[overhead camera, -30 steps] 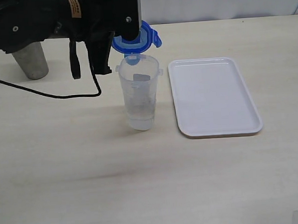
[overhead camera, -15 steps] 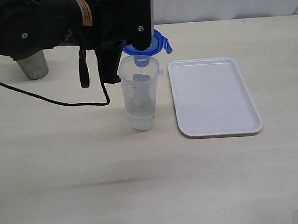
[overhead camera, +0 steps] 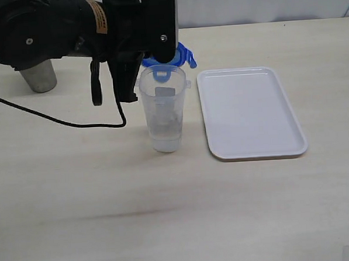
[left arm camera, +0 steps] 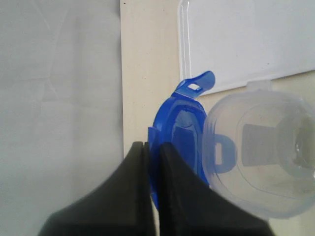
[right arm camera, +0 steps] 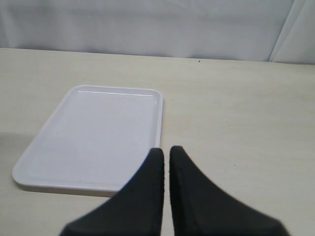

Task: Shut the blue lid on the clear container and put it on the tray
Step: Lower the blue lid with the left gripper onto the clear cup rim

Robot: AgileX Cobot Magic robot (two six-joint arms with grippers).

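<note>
The clear container (overhead camera: 164, 110) stands upright on the table just left of the white tray (overhead camera: 251, 112). My left gripper (left arm camera: 152, 146) is shut on the edge of the blue lid (left arm camera: 179, 128), which it holds tilted at the far rim of the container's open mouth (left arm camera: 261, 152). In the exterior view the lid (overhead camera: 184, 55) peeks out from behind the black arm, right above the container's rim. My right gripper (right arm camera: 166, 150) is shut with nothing in it, held well above the table, out to the side. That gripper does not show in the exterior view.
A steel cup (overhead camera: 38, 76) stands at the back left, partly behind the left arm. A black cable (overhead camera: 56, 110) trails from the arm across the table to the left of the container. Nothing lies on the tray (left arm camera: 246, 44).
My left arm has carried the lid to the right and slightly down, from behind the container to right over its rim. The container and tray have not moved.
</note>
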